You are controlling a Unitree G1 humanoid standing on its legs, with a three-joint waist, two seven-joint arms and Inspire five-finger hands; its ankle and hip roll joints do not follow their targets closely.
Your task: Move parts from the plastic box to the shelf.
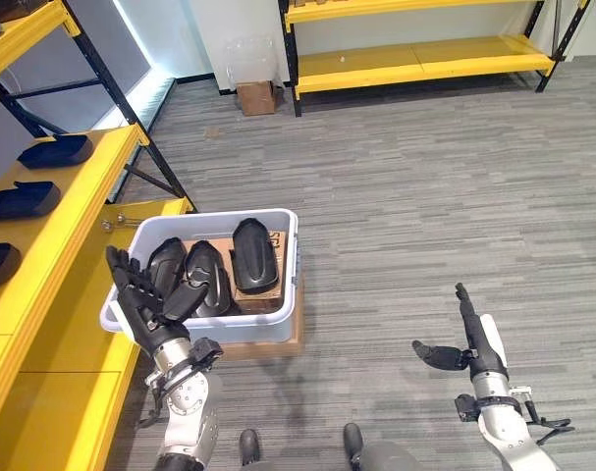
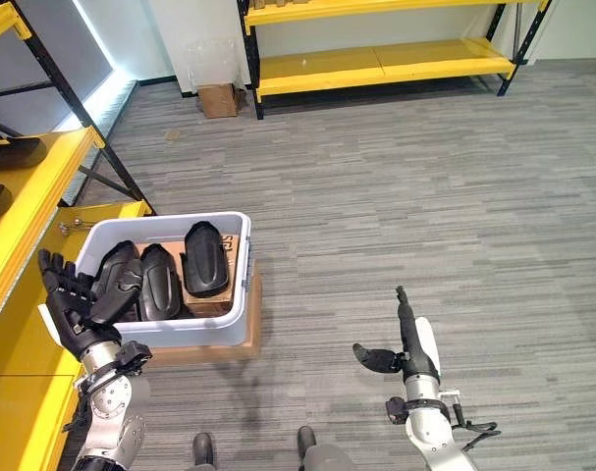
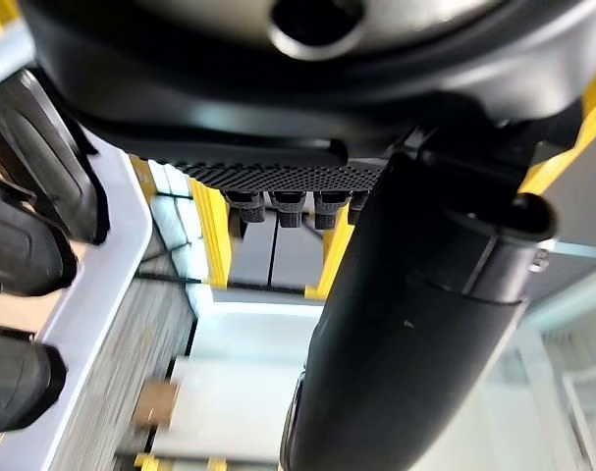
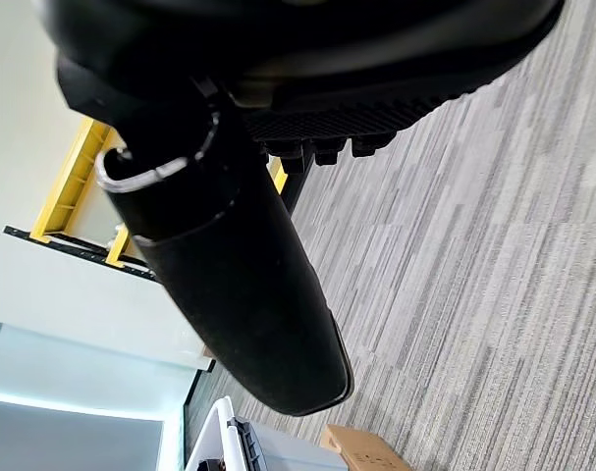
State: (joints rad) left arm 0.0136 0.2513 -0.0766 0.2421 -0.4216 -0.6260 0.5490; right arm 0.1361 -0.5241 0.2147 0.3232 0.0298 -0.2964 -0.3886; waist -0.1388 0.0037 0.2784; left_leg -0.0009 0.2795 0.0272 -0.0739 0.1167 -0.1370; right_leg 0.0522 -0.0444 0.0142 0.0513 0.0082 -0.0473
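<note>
Holding our left hand (image 1: 140, 294) up with fingers spread, just at near-left corner of plastic box (image 1: 288, 294), touching nothing. Black parts (image 1: 254, 255) lie inside box on cardboard; more parts (image 1: 54, 151) on yellow shelf (image 1: 72, 226) at left. Our right hand (image 1: 464, 339) over carpet floor (image 1: 425, 196), fingers straight, empty.

The left hand (image 1: 145, 299) was raised at the lower left on its silver-grey arm, palm side turned up and forward, fingers (image 1: 123, 269) spread and straight, thumb (image 1: 187, 297) angled out to the right. The right hand (image 1: 466, 329) was held low at the lower right, edge-on, fingers straight and pointing forward, thumb (image 1: 430, 352) jutting out toward the left. Neither hand held anything.
</note>
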